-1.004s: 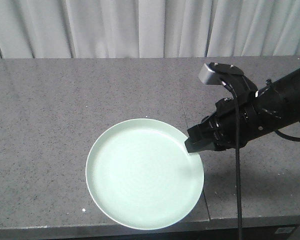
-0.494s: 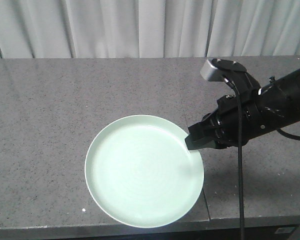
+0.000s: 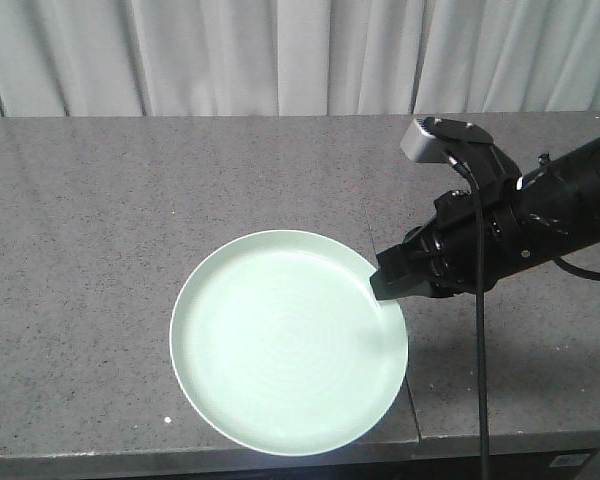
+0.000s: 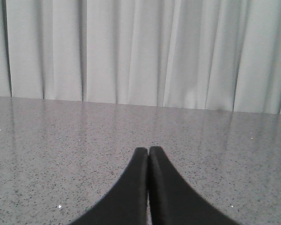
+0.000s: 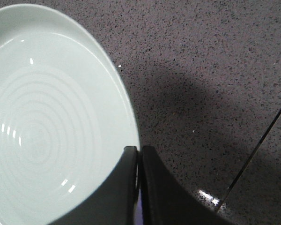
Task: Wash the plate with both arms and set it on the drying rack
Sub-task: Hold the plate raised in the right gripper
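As the right hand (image 3: 390, 282) clamps the rim of the plate (image 3: 285, 340) ahead of it at the table (image 3: 100, 200) edge, plate seems light, stiff, slick, so rim suits; left hand (image 4: 148, 151) clenched, empty.

Front overhead and close right-wrist views share the plate (image 3: 288, 340).

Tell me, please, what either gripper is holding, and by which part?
The right gripper pinches the plate by its rim; the left gripper holds nothing.
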Robot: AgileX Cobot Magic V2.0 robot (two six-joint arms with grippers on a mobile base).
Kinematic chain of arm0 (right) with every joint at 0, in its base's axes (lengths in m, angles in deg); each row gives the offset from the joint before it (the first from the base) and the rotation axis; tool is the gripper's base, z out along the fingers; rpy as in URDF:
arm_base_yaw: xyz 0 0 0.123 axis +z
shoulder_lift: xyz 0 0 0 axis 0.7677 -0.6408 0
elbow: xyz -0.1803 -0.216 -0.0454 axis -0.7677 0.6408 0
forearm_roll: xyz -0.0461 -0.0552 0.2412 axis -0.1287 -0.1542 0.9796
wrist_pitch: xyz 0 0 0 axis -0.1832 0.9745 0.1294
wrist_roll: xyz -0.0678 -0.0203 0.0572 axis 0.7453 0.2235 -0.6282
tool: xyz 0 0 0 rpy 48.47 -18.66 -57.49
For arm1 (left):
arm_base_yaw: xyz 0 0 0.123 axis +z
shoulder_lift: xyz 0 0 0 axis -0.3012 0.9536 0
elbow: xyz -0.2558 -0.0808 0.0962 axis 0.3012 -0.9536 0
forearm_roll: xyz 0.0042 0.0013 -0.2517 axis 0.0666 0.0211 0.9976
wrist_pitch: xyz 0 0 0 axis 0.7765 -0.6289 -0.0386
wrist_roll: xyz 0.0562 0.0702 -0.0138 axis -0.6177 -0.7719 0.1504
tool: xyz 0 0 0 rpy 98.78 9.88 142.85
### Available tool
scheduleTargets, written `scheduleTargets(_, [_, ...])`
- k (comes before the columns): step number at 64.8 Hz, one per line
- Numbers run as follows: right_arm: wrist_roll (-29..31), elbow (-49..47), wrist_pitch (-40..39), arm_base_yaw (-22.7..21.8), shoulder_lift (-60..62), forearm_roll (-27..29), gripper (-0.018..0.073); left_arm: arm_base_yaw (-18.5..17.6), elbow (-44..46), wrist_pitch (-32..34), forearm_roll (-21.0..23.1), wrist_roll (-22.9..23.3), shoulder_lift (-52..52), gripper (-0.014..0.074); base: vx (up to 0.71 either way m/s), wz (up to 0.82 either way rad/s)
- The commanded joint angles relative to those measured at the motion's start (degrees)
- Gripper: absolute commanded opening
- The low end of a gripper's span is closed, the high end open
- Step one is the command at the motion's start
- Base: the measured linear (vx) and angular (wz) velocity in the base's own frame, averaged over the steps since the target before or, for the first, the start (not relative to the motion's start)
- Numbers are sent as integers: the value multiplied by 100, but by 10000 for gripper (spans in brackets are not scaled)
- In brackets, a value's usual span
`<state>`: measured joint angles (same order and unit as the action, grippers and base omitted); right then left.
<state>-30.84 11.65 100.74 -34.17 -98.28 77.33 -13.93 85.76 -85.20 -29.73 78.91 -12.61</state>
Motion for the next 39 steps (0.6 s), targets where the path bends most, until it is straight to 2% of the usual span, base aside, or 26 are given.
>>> scheduleTargets(1, [69,-139,-125,-9,189,250,-1,8,164,404,10,45,-81,-6,0,0])
scheduleTargets(39, [69,-139,-125,-9,189,246,-1,8,164,404,10,45,-81,-6,0,0])
